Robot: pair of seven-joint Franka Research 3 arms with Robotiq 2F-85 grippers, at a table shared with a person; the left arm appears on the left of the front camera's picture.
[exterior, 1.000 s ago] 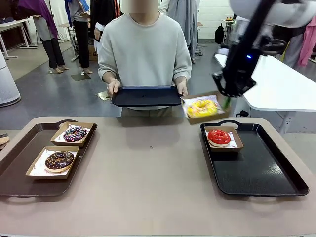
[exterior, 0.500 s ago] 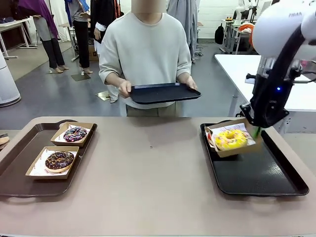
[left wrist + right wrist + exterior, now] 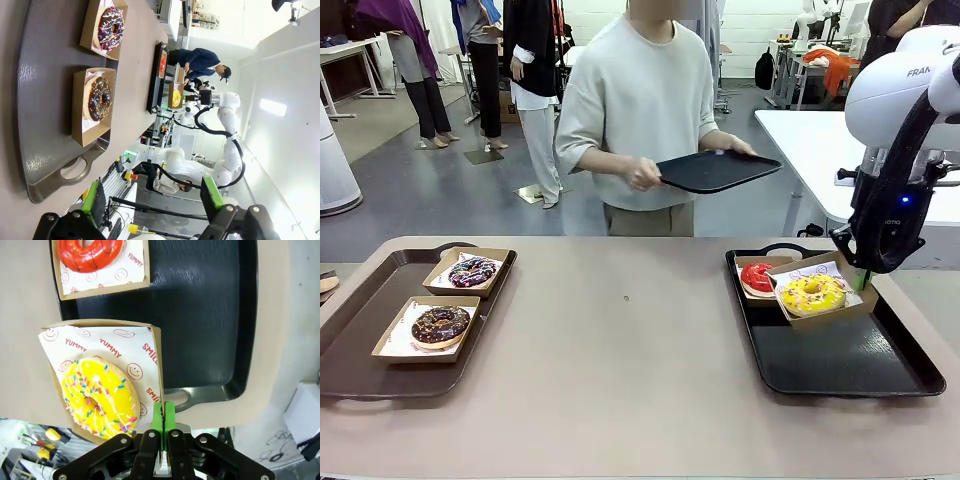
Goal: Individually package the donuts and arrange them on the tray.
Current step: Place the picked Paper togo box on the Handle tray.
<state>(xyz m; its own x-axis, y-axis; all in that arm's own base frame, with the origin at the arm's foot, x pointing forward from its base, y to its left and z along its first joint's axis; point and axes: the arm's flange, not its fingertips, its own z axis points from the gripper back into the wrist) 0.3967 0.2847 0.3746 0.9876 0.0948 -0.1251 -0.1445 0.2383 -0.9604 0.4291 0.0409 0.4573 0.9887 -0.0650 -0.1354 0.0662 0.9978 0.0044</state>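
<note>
My right gripper (image 3: 861, 276) (image 3: 163, 416) is shut on the side wall of a cardboard box holding the yellow donut (image 3: 811, 293) (image 3: 99, 397). The box hangs tilted just above the black tray (image 3: 840, 352) (image 3: 200, 315). Beside it, the red donut (image 3: 756, 276) (image 3: 90, 249) rests in its own box at the tray's far left corner. On the brown tray (image 3: 360, 340) (image 3: 45, 125) at left lie two boxed donuts, a purple-pink sprinkled one (image 3: 472, 271) (image 3: 110, 28) and a chocolate one (image 3: 441, 325) (image 3: 98, 98). My left gripper (image 3: 152, 200) is open, away from them.
A person stands across the table holding another black tray (image 3: 718, 170) in both hands, turned toward picture right. The near part of the right tray is bare, and so is the table's middle (image 3: 620, 330). A white table (image 3: 820, 140) stands behind at right.
My right arm carried the boxed yellow donut from the far edge over to the black tray beside the red donut. The person turned to the right, lifting the black tray.
</note>
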